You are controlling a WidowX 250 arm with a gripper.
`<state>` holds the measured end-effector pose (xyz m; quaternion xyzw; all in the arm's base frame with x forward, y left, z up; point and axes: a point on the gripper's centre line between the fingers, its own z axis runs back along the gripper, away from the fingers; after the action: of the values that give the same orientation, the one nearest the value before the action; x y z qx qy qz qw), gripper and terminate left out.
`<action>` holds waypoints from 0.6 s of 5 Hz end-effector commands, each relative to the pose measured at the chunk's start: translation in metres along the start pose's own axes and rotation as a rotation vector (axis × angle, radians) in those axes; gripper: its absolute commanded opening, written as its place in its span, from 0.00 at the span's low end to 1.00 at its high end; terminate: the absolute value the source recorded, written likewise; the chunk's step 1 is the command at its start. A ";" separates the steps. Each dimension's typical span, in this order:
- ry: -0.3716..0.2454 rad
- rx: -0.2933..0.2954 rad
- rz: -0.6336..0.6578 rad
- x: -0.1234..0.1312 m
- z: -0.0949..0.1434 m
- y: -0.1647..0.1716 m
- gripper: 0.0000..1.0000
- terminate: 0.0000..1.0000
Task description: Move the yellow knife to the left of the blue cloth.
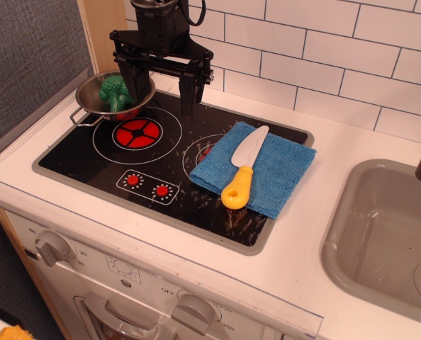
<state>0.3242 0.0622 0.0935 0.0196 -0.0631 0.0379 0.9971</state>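
Observation:
The yellow knife [243,170] lies on top of the blue cloth [267,173], its yellow handle toward the front and its cream blade pointing to the back. The cloth lies over the right burner of the black stovetop [90,166]. My gripper [161,88] hangs open and empty above the back of the stove, left of the cloth and well apart from the knife. Its two black fingers point down.
A metal pot [97,95] holding a green broccoli toy [115,91] stands at the back left, just behind one gripper finger. The red left burner [136,132] lies below the gripper. A grey sink [388,241] is on the right. A white tiled wall runs behind.

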 end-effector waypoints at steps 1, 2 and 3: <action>0.000 0.000 0.000 0.000 0.000 0.000 1.00 0.00; 0.032 -0.028 -0.034 -0.007 -0.007 -0.030 1.00 0.00; 0.053 -0.025 -0.039 -0.015 -0.018 -0.057 1.00 0.00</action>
<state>0.3114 0.0010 0.0594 0.0073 -0.0163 0.0181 0.9997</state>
